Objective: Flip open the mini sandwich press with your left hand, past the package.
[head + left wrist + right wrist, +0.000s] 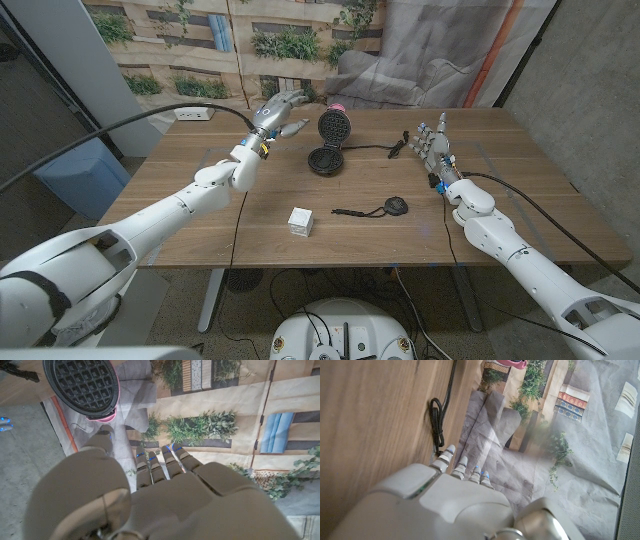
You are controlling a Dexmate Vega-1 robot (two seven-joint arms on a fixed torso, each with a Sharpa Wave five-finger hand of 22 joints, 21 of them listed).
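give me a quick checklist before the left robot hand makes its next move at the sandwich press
1. Lid of the sandwich press up: ok, it stands upright above the base plate, grid showing.
2. Left robot hand free of the press: ok, it hovers beside the lid, holding nothing.
3. Small white package out of the arm's path: ok, it sits nearer the front edge, apart from the arm.
4. Press cord clear of hands: ok, it trails toward the right side.
5. Right robot hand idle: ok, fingers apart, empty.
6. Lid locked open: cannot tell.
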